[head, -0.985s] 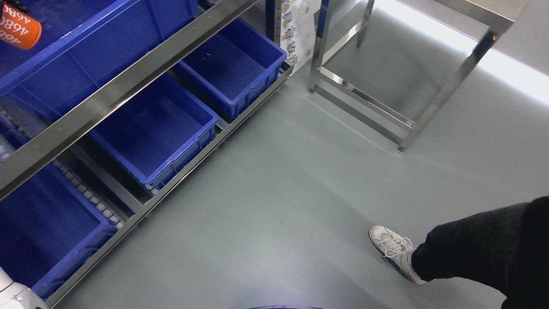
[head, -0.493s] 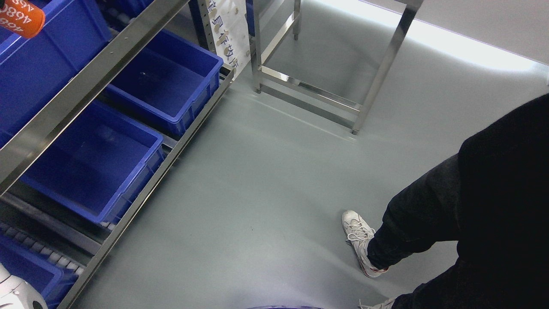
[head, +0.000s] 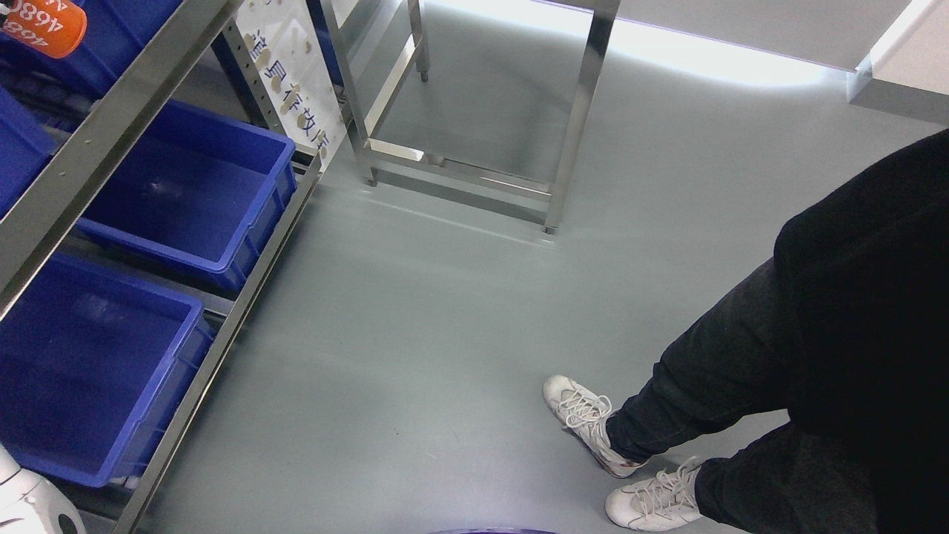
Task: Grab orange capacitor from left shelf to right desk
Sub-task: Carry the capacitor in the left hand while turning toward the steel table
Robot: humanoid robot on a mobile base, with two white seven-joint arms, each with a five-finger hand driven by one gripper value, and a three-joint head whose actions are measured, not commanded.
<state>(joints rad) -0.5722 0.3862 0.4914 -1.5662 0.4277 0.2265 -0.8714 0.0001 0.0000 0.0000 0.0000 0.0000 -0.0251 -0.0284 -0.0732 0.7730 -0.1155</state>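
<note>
The orange capacitor [head: 41, 26], a cylinder with white digits, shows at the picture's top left corner, cut off by the edge, in front of the upper blue bins of the left shelf [head: 96, 141]. What holds it is out of frame. A white rounded part of my left arm [head: 30, 508] sits at the bottom left corner. Neither hand is visible. A steel table frame [head: 578, 111] stands at the top middle, and the corner of a white desk [head: 904, 70] shows at the top right.
Blue bins [head: 185, 193] lie on the shelf's lower level behind its steel rail. A person in black with white sneakers [head: 586, 423] stands at the right. Grey floor [head: 415, 311] lies between the shelf and the person.
The whole picture has slid left, so the camera has turned right. The capacitor keeps its place in the top left corner. The person now fills more of the right side.
</note>
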